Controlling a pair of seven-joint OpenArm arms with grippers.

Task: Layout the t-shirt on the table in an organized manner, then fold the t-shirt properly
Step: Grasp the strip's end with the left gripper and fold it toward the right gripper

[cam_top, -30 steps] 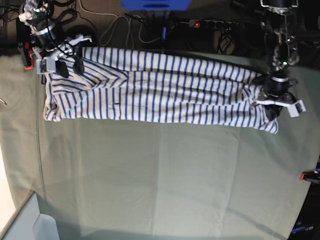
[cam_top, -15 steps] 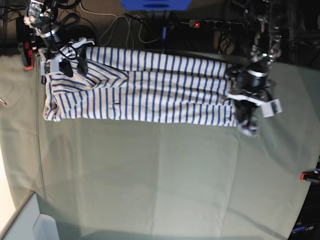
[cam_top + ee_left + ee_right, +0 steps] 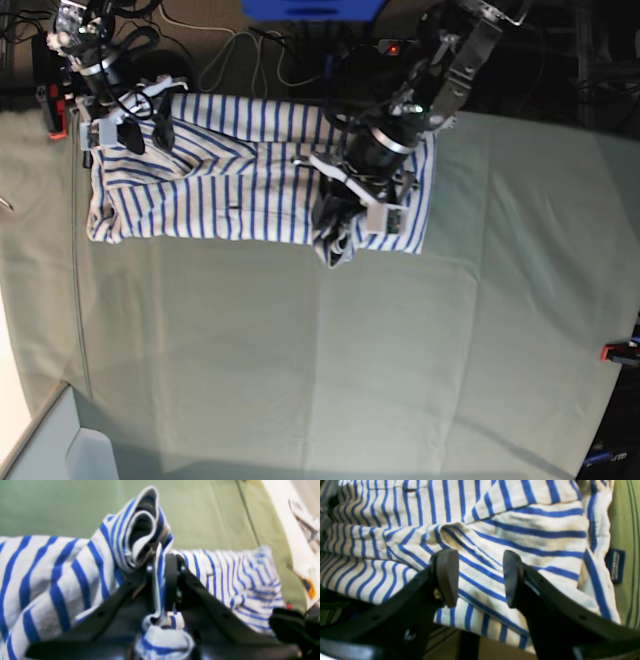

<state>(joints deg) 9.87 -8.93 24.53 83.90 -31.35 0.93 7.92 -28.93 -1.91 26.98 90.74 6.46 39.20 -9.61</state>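
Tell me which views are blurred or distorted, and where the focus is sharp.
Left wrist view: soft all over, the t-shirt stripes smeared, the right edge washed out by glare. Right wrist view: stripes are fairly crisp, the open right hand blurred up close. Base view: sharp, but the table edges bow.

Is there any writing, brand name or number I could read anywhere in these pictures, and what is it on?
No text can be read in any view.
Small dark blue tag at the edge of the t-shirt: it seems to carry pale lettering, but that is too small and blurred to read.
Power strip behind the table: only a red light shows, no legible marking.
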